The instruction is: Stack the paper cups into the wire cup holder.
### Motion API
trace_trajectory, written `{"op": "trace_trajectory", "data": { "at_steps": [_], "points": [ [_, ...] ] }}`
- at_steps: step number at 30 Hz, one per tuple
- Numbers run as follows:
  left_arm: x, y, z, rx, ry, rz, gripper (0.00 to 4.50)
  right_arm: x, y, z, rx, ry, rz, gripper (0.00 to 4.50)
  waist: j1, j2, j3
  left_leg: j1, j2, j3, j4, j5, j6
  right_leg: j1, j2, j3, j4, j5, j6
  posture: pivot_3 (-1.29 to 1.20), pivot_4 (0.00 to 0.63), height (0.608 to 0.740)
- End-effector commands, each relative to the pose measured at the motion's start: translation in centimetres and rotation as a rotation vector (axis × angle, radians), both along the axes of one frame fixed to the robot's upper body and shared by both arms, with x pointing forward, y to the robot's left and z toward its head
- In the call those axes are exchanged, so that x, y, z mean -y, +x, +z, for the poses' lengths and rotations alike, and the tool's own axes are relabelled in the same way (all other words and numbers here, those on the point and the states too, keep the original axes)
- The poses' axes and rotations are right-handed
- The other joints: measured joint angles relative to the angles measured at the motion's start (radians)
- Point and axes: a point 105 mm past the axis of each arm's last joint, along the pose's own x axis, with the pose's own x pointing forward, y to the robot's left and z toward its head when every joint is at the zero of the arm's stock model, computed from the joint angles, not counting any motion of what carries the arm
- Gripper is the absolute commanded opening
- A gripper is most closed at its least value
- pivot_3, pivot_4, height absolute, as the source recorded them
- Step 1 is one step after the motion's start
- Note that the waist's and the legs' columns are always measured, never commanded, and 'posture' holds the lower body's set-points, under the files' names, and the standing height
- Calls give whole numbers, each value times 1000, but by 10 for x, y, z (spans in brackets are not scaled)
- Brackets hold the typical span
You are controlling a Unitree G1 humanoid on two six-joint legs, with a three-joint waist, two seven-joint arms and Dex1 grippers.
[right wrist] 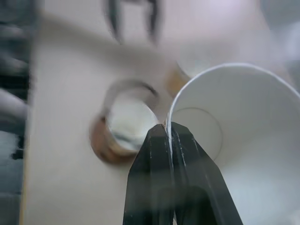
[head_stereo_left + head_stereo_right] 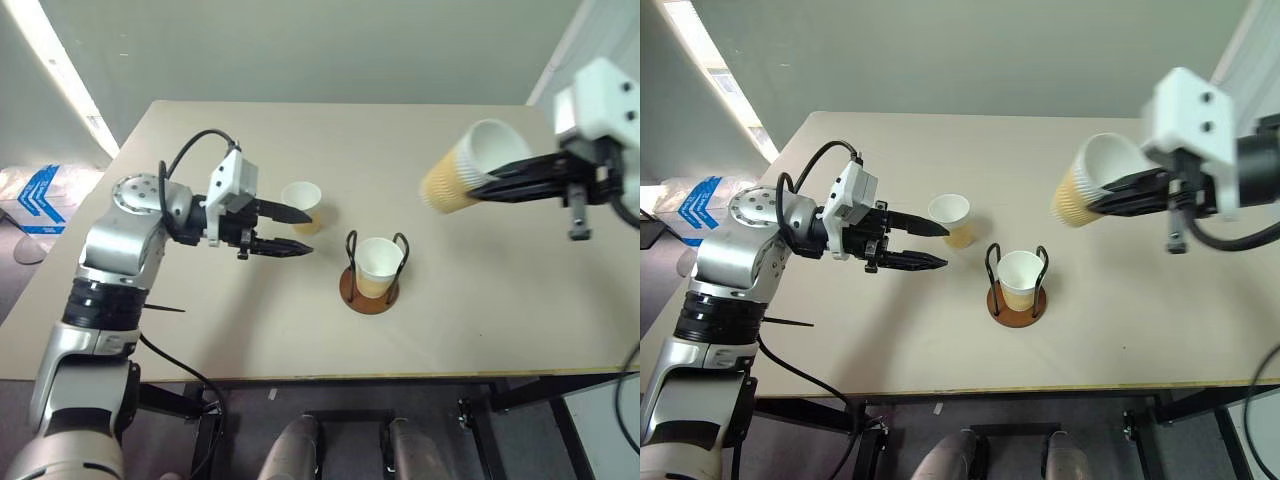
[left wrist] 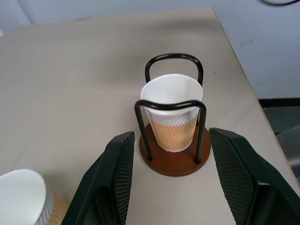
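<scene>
The wire cup holder (image 2: 353, 288) stands mid-table with one paper cup (image 2: 377, 262) upright inside its black loops. A second paper cup (image 2: 302, 205) stands on the table just behind and left of the holder. My left gripper (image 2: 308, 230) hovers open and empty beside that cup, pointing toward the holder; from the left wrist, its fingers (image 3: 119, 173) frame the holder (image 3: 174, 161). My right gripper (image 2: 482, 186) is raised above the table's right side, shut on the rim of a third paper cup (image 2: 462, 172), which is tilted on its side. The pinch on the rim (image 1: 169, 131) is plain from the right wrist.
The beige table (image 2: 480, 310) has its front edge near me and its right edge beneath the right arm. A blue arrow mark (image 2: 40, 195) is on a plastic-wrapped package to the left.
</scene>
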Motion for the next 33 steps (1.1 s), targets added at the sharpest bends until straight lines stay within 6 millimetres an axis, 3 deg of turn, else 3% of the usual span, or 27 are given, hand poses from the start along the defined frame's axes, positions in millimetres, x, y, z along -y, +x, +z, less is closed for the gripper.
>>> {"op": "trace_trajectory", "data": {
  "at_steps": [1, 8, 15, 21, 26, 33],
  "points": [
    [5, 1, 15, 77, -1, -25, 2756, -13, 4, -4, 4, -9, 34, 6, 1, 0, 0, -1, 0, 0, 0, 0, 0, 0, 0, 0, 0, 0, 0, 0, 150, 740],
    [12, -7, 31, 130, -22, -69, 2756, -17, 21, -25, -23, -41, 40, 6, 1, 0, 0, -1, 0, 0, 0, 0, -2, -1, 0, 0, 1, 0, 0, 0, 150, 740],
    [8, -14, 42, 148, -21, -90, 2756, -28, 16, -41, -72, -57, 100, 6, -2, 0, 0, -1, 1, 0, -1, 0, -2, -2, 0, 0, 1, 0, 0, 0, 150, 740],
    [7, -14, 45, 153, -22, -88, 2756, -37, 16, -55, -87, -81, 131, 6, -3, 0, 0, -1, 0, 0, 0, 0, -2, -2, 0, -1, 1, 0, -1, 0, 150, 740],
    [8, -14, 45, 157, -27, -89, 2756, -33, 20, -72, -80, -146, 128, 6, -2, 0, 0, -1, 0, 0, 0, 0, -1, -2, -1, -1, 1, 0, -1, 0, 150, 740],
    [10, -15, 45, 157, -31, -88, 2756, -31, 21, -79, -75, -179, 134, 6, -3, 0, 0, 0, 0, 0, 0, 0, -1, -1, -1, 0, 1, 1, -2, 0, 150, 740]
  ]
}}
